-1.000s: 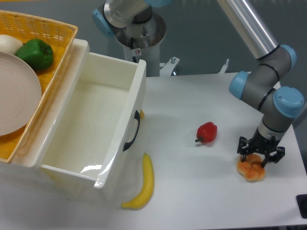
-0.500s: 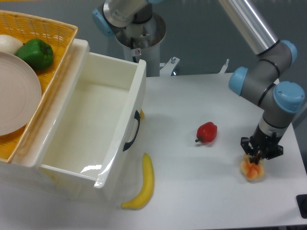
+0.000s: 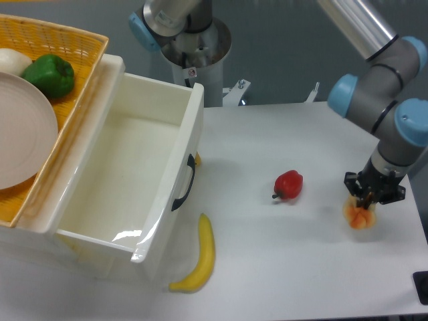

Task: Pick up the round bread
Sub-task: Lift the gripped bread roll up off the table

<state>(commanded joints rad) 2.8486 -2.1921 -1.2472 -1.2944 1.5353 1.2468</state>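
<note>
The round bread (image 3: 360, 217) is a small golden-orange lumpy bun at the right of the white table. My gripper (image 3: 366, 202) points straight down and is shut on its top, squeezing it narrow. The bun hangs from the fingers a little above the table. The fingertips are partly hidden in the bread.
A red pepper (image 3: 289, 184) lies left of the gripper. A yellow banana (image 3: 200, 254) lies by the open white drawer (image 3: 175, 174). A yellow basket (image 3: 80, 47) at the left holds a green pepper (image 3: 51, 75) and a plate (image 3: 20, 130). The table's right edge is close to the gripper.
The fingers closed on the bread and squeezed it. The gripper then rose and shifted slightly right with the bread in it.
</note>
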